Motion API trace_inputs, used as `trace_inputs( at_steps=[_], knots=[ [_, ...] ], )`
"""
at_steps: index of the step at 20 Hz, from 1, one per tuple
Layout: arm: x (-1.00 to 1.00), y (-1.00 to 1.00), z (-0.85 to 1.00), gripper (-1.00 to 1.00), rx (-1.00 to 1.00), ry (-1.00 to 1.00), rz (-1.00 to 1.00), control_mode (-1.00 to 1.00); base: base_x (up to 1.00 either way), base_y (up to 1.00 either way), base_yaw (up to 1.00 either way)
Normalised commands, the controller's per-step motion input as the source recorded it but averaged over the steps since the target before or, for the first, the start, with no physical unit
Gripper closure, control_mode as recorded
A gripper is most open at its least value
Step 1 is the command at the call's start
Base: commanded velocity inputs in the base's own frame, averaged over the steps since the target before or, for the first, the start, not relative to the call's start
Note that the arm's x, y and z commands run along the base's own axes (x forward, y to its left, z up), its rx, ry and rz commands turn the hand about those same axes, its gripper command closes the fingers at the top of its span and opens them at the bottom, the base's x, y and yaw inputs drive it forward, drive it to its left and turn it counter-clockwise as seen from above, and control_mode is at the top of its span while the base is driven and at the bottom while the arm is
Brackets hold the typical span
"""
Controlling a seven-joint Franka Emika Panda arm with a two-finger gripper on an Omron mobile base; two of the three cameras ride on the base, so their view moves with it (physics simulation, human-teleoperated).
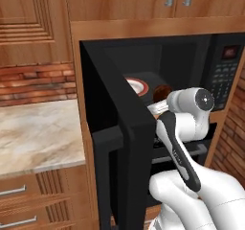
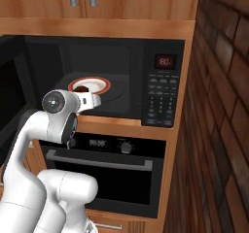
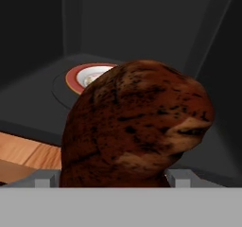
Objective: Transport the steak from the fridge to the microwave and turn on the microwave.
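At microwave (image 2: 116,67) mouth, steak (image 3: 134,126) held between wide-set jaws of gripper (image 3: 111,178); early release risked, plate (image 2: 89,85) missed, door blocked.

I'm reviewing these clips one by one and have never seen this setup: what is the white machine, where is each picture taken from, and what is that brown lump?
The white machine is a robot arm on a driving base. Two pictures come from cameras on that base, behind the arm to its left and right. The third looks along the gripper from a camera on the hand. The brown lump is the steak, sitting between the wide-set fingers, so apparently held. The arm reaches into the open microwave, whose door swings out to the left. Inside lies a red-rimmed plate. Below is a black oven; to the left, a marble counter.
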Motion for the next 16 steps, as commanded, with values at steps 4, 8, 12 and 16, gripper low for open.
trace_inputs(
  at_steps=[4, 8, 12, 16],
  knots=[
    [0.00, 0.00, 0.00, 1.00, 0.00, 0.00, 0.00, 1.00, -0.28, -0.23, 0.00],
    [0.00, 0.00, 0.00, 1.00, 0.00, 0.00, 0.00, 1.00, -0.31, -0.25, 0.00],
    [0.00, 0.00, 0.00, 1.00, 0.00, 0.00, 0.00, 1.00, -0.14, -0.23, 0.00],
    [0.00, 0.00, 0.00, 1.00, 0.00, 0.00, 0.00, 1.00, -0.25, -0.23, 0.00]
  ],
)
